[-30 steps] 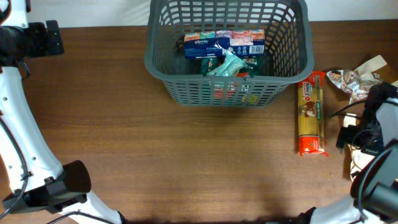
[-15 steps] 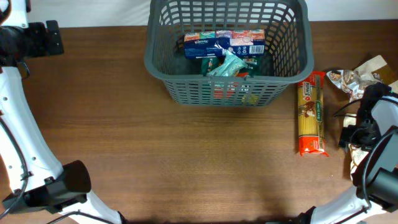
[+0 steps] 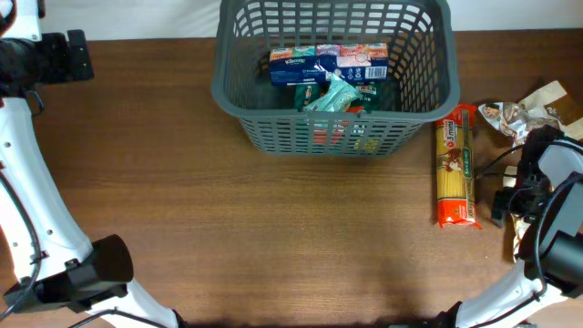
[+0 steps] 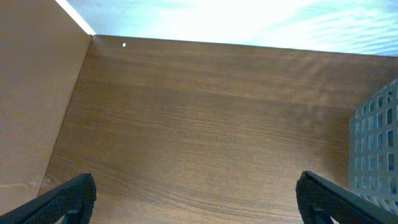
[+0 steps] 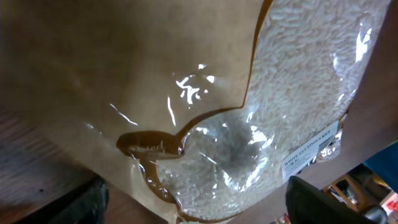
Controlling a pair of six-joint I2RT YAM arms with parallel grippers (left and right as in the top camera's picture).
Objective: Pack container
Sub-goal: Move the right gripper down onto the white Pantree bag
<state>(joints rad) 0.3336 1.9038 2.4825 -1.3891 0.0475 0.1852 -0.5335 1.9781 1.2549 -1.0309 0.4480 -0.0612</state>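
The basket (image 3: 301, 137) stands at the table's (image 3: 273, 237) far middle, holding a tissue pack (image 3: 305, 66) and other packets. Spaghetti (image 3: 455, 164) lies just right of it. The right gripper (image 5: 199, 202), fingers spread wide, is close over a rice bag (image 5: 261, 118). The left gripper (image 4: 196, 199) is spread too, gripping nothing.

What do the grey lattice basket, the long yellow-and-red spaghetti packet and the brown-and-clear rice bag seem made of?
Grey lattice basket: matt moulded plastic, by its uniform slots and thick rim. Long yellow-and-red spaghetti packet: thin printed film, probably plastic. Brown-and-clear rice bag: glossy film, shown by glare streaks; clear window shows white grains; brown part possibly paper-look print.
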